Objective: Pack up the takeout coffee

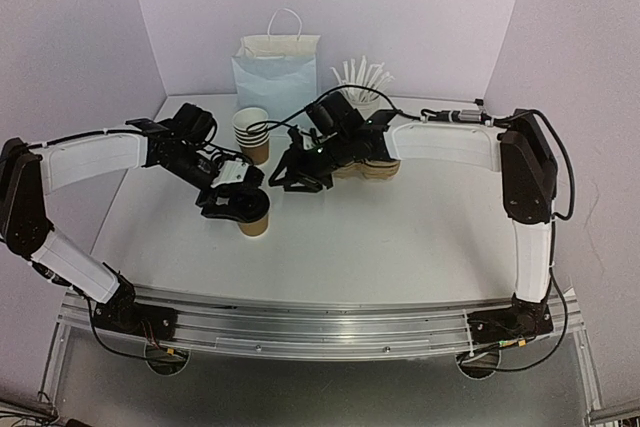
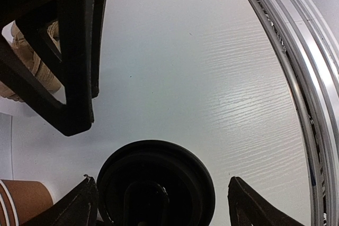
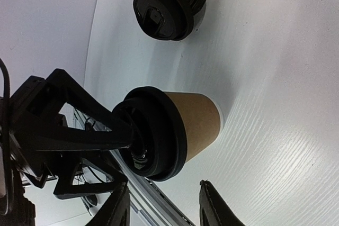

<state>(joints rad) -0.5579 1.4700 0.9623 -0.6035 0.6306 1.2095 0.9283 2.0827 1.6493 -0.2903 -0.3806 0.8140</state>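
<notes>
now, the lidded paper cup [image 1: 254, 221] wants a clean release
top view: the cup stands left of centre, the left gripper [image 1: 238, 205] spread over it, the right gripper [image 1: 293, 175] just beside, parted and empty; the pulp carrier [image 1: 376, 169] sits right of centre under the right arm. left wrist view: the black lid [image 2: 156, 183] fills the bottom centre, jaws wide either side, the lower-right finger clear of it. right wrist view: cup mid-frame, lid looking seated, spare lids [image 3: 170, 2] at top. best to lift the left gripper straight up so no finger drags the lid, then take the cup by its wall below the rim.
</notes>
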